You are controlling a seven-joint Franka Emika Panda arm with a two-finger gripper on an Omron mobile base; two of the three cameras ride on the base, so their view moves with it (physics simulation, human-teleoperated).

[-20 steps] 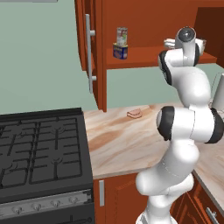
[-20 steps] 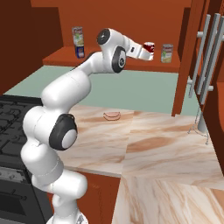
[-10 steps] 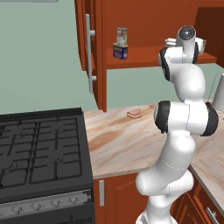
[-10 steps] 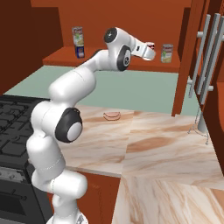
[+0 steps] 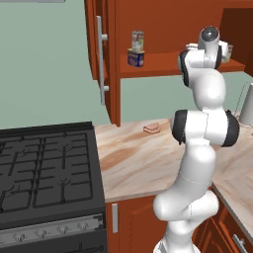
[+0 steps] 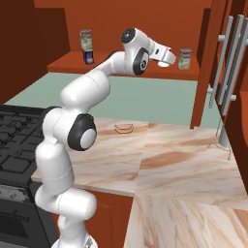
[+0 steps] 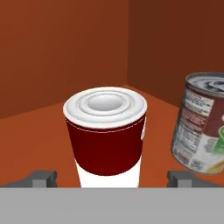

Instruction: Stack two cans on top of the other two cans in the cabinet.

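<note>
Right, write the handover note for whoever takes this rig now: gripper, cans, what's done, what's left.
Gripper: open, holding nothing, fingertips either side of the red can on the cabinet shelf.
Green-and-white can: stands beside the red can, apart from it.
Slim silver can: already stacked on the squat blue can at the shelf's other end.
Done: one stack.
Left: grip the red can, set it on the green-and-white can.

Even, soft rendered light throughout, no single source evident. Counter (image 6: 184, 164) bright with faint marble sheen; stove (image 5: 44, 173) dark, matte. Cabinet (image 7: 65, 52) interior dimmer, right wall darker than back wall. Red can (image 7: 106, 135) lid shows mild pale highlight, sides shaded toward edges. White arm (image 5: 202, 133) softly shaded underneath. Slight pixel softness everywhere; no motion blur, no edge distortion.
</note>
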